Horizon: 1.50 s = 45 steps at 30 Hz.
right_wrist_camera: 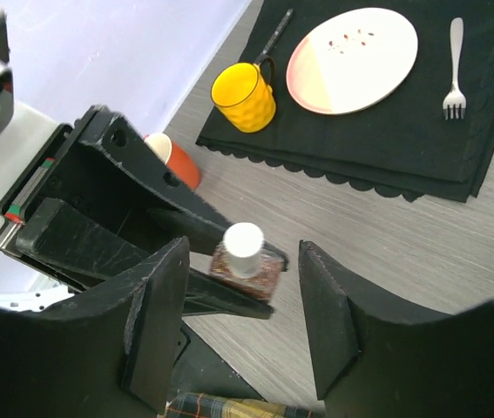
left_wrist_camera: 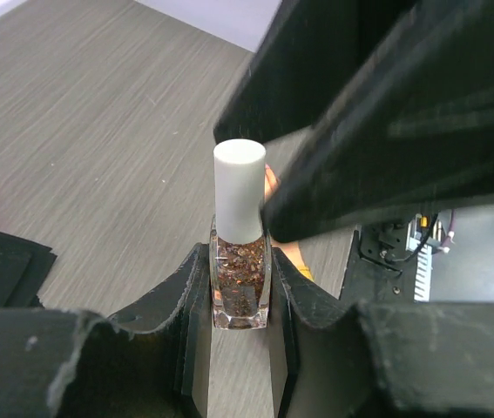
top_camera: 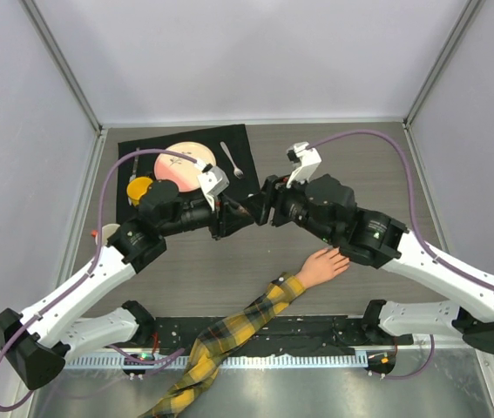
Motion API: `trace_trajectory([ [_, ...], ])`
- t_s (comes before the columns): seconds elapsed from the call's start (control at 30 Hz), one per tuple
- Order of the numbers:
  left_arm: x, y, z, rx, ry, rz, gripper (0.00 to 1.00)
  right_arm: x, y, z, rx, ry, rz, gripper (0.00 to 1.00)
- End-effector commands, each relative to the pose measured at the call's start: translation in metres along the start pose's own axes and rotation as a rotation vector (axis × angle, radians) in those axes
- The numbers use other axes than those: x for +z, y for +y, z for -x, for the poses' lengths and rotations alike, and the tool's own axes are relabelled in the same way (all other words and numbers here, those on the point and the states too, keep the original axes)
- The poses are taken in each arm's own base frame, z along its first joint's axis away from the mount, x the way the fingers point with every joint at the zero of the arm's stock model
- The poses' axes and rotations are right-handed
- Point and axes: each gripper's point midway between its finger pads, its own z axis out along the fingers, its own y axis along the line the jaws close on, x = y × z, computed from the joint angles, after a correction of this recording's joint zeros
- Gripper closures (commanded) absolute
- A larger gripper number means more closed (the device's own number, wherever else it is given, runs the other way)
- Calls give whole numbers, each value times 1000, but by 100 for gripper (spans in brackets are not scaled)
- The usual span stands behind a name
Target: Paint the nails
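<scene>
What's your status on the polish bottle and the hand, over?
Left fingers shut on polish bottle, cap on. Right fingers open, either side of cap. Hand on table, right arm close over its fingertips.

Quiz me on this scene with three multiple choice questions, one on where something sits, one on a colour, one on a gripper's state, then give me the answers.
1. Where does the fork lie?
A. In a sink
B. On the black mat, beside the plate
C. On a shelf

2. What colour is the cap of the nail polish bottle?
A. Red
B. White
C. Black

3. How does the right gripper stand?
A. Shut on the cap
B. Out of view
C. Open, clear of the cap on both sides

Answers:
1 B, the fork rests on the mat next to the plate.
2 B, the left wrist view shows a plain white cap.
3 C, the right wrist view shows a gap on each side of the cap.
</scene>
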Motion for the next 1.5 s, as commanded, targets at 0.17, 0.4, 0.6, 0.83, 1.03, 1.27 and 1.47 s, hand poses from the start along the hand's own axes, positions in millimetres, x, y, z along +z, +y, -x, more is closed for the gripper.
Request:
trace_trajectory([
  [0.17, -8, -6, 30, 60, -86, -2, 100, 9, 13, 16, -7, -53, -51, 58],
  [0.4, -9, -25, 31, 45, -98, -105, 100, 2, 10, 14, 2, -62, -36, 84],
  [0.6, -23, -79, 39, 48, -120, -418, 100, -20, 38, -3, -174, 4, 248, 99],
  [0.83, -38, -113, 43, 3, -126, -670, 100, -61, 60, -47, -235, 183, 782, 99],
  [1.03, -31, -99, 41, 42, -133, -572, 100, -54, 45, -36, -205, 100, 654, 96],
  [1.27, -8, -26, 32, 68, -95, -131, 100, -35, -12, 11, -43, -26, 186, 39],
  [1.47, -7, 6, 28, 68, -80, 50, 100, -24, -11, 33, 89, -95, 60, 30],
])
